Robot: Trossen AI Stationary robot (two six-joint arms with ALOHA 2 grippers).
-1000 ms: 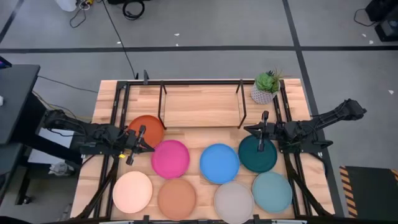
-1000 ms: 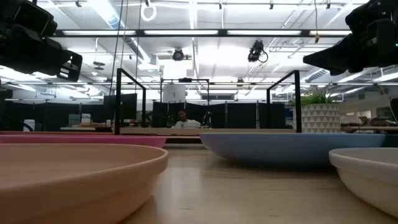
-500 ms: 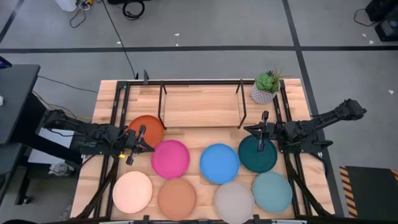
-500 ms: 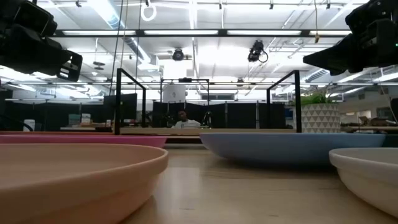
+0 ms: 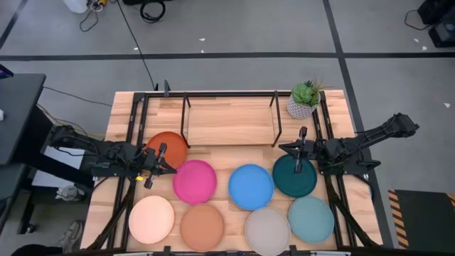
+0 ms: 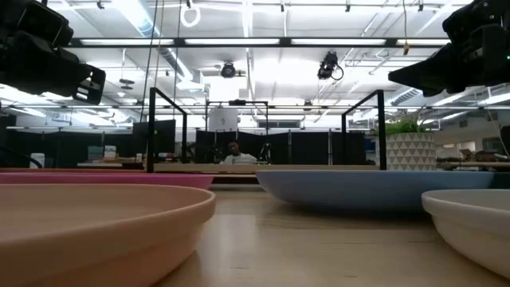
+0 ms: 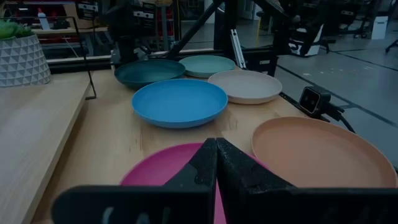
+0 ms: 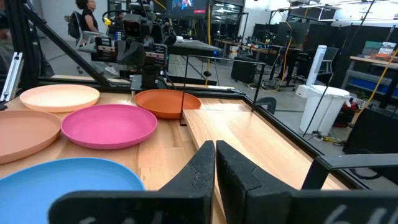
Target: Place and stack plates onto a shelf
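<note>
Wooden tabletop, shelf at far edge, bare. Eight plates flat on table in two rows in front of shelf. Left gripper fully closed, empty, above gap between orange-red plate and magenta plate. Right gripper fully closed, empty, over dark teal plate. Potted plant beside shelf.

Eight plates lie in two rows before the shelf, a potted plant right of it.
</note>
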